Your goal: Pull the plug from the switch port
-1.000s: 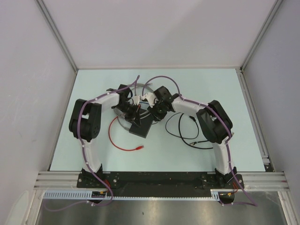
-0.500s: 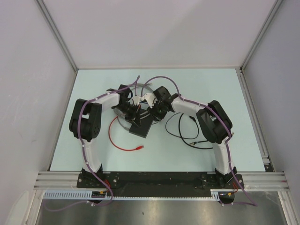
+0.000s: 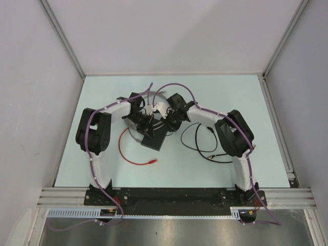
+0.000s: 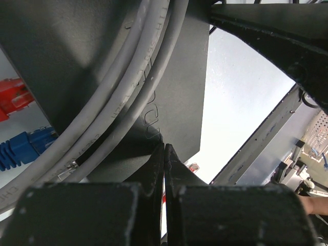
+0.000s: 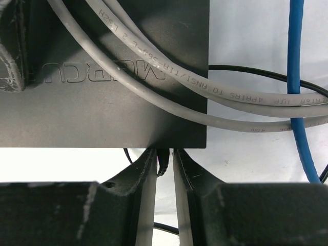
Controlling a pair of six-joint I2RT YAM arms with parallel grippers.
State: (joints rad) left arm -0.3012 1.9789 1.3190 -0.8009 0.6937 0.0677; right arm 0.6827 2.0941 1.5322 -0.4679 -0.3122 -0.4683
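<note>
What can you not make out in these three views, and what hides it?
Top view: the switch port, covered by the wrists over the black box.
Right wrist view: a small dark piece between the jaws of the right gripper; too little shows to tell plug from cable, or whether it is gripped.
Left wrist view: red plug and blue plug, cut off by the left edge; whether they sit in sockets is unseen.

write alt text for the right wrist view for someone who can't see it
The right gripper closely flanks a small dark plug at the near edge of a flat black box. Several grey cables lie across the box's top, and a blue cable runs down the pale table at right.
</note>
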